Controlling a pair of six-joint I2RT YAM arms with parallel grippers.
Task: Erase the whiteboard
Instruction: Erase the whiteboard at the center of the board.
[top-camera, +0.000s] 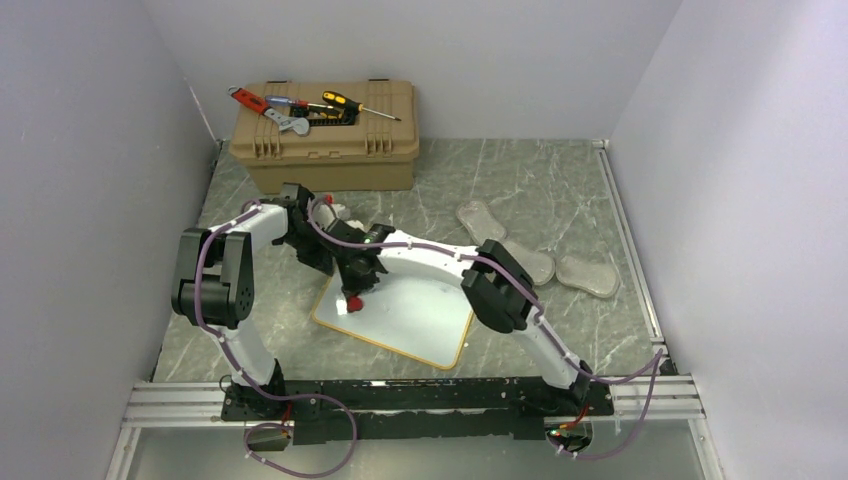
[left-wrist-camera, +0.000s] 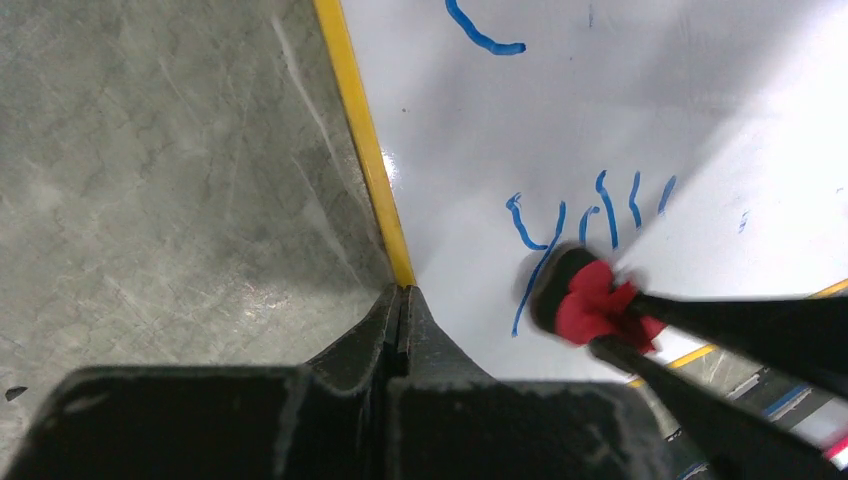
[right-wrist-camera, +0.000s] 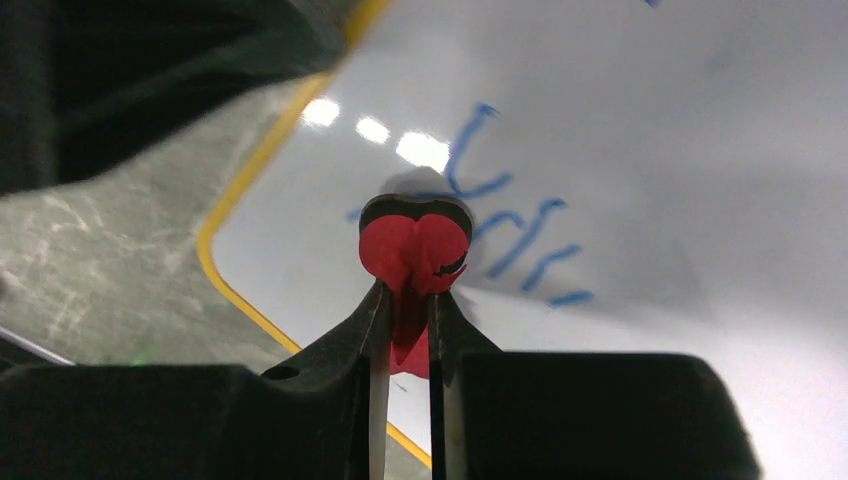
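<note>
The whiteboard (top-camera: 425, 322) lies flat on the table in front of the arms, with an orange-yellow frame (left-wrist-camera: 372, 175) and blue handwriting (left-wrist-camera: 603, 207) near its left end. My right gripper (right-wrist-camera: 405, 296) is shut on a red eraser with a black pad (right-wrist-camera: 414, 246), and the pad presses on the board at the handwriting (right-wrist-camera: 525, 243). The eraser also shows in the left wrist view (left-wrist-camera: 588, 302) and the top view (top-camera: 353, 302). My left gripper (left-wrist-camera: 403, 293) is shut and empty, its tip on the board's left frame edge. In the top view it (top-camera: 322, 266) sits by the board's far-left edge.
A tan toolbox (top-camera: 325, 150) stands at the back left with screwdrivers (top-camera: 350, 104) and a wrench (top-camera: 285, 122) on its lid. Grey flat pieces (top-camera: 540, 262) lie on the marble-look table to the right of the board. Walls close in on both sides.
</note>
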